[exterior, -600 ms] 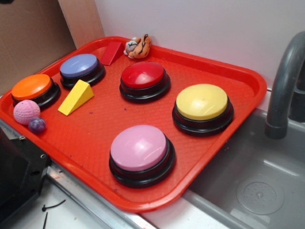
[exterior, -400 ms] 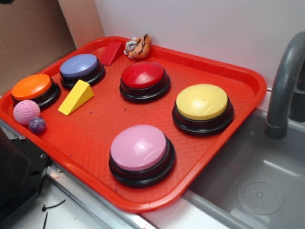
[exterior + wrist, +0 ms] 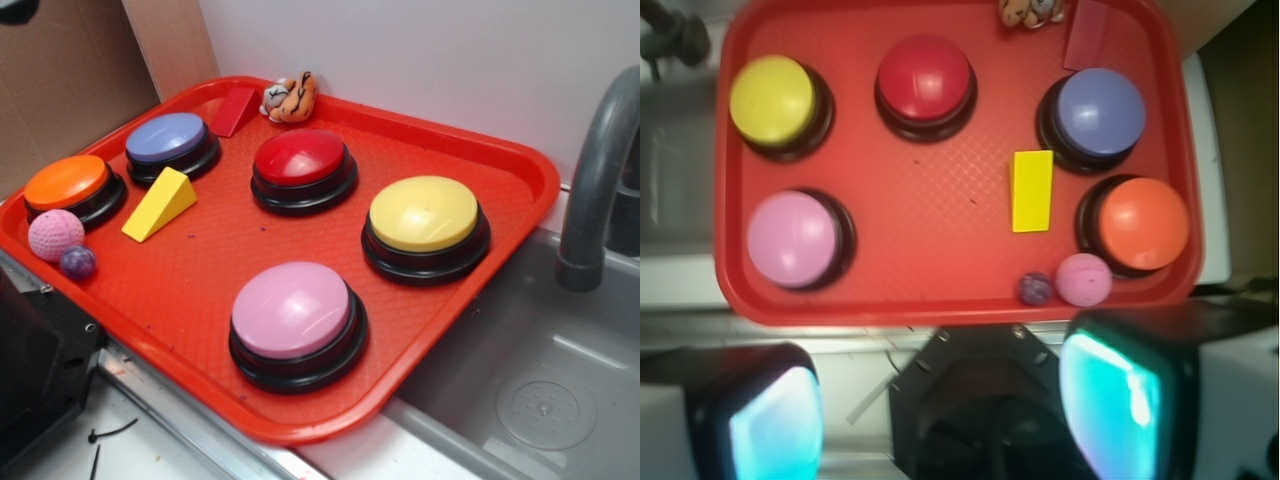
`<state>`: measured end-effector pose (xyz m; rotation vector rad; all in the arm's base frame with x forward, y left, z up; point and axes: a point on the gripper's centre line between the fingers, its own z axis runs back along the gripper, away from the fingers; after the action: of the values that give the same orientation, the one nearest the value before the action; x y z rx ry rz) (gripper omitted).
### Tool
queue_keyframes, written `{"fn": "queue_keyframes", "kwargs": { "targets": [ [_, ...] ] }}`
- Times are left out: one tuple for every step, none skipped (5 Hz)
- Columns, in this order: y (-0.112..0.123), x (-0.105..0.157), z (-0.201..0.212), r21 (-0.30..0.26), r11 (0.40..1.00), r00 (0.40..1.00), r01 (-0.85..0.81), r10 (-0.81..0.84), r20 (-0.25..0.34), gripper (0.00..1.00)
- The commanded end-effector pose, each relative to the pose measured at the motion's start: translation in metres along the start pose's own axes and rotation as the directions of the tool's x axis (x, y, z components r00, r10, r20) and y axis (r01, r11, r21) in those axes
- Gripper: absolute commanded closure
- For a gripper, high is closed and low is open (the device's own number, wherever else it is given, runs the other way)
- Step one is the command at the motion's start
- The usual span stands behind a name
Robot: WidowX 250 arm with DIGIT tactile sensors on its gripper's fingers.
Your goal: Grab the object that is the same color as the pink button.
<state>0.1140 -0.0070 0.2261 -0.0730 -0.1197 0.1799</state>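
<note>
From the wrist view the gripper (image 3: pixel 940 400) sits high above the near edge of the red tray (image 3: pixel 950 300), its two fingers (image 3: pixel 1120 390) spread wide with nothing between them. In the exterior view only a dark sliver shows at the top left corner, too little to identify. Nearest on the tray, at its front corner, lies the pink ball (image 3: pixel 56 235), dimpled and matte, with the purple marble (image 3: pixel 78 262) just beside it, perhaps touching. The ball rests close against the black base of the orange button (image 3: pixel 68 184). Along the same front edge, well apart from the ball, stands the pink button (image 3: pixel 293 312). Further in lie the yellow wedge (image 3: pixel 160 203), the blue-lilac button (image 3: pixel 168 140), the red button (image 3: pixel 301 160) and the yellow button (image 3: pixel 424 215). At the far rim sit a dark red block (image 3: pixel 233 110) and a small striped plush toy (image 3: pixel 290 98). Beyond the tray's right side are a grey faucet (image 3: pixel 600 170) and sink (image 3: pixel 540 400).
</note>
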Motion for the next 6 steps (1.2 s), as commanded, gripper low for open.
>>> {"fn": "queue_keyframes", "kwargs": {
  "targets": [
    [0.034, 0.0, -0.021, -0.05, 0.93, 0.923, -0.365, 0.368, 0.113, 0.0],
    [0.05, -0.002, -0.038, -0.051, 0.874, 0.863, -0.483, 0.485, 0.138, 0.0],
    [0.065, 0.002, -0.065, 0.005, 0.835, 0.827, -0.551, 0.545, 0.138, 0.0],
    [0.077, 0.005, -0.087, 0.059, 0.801, 0.801, -0.595, 0.586, 0.126, 0.0],
    [0.089, 0.007, -0.109, 0.134, 0.76, 0.772, -0.636, 0.621, 0.136, 0.0],
    [0.101, 0.006, -0.133, 0.178, 0.725, 0.746, -0.665, 0.651, 0.138, 0.0]
  ]
}}
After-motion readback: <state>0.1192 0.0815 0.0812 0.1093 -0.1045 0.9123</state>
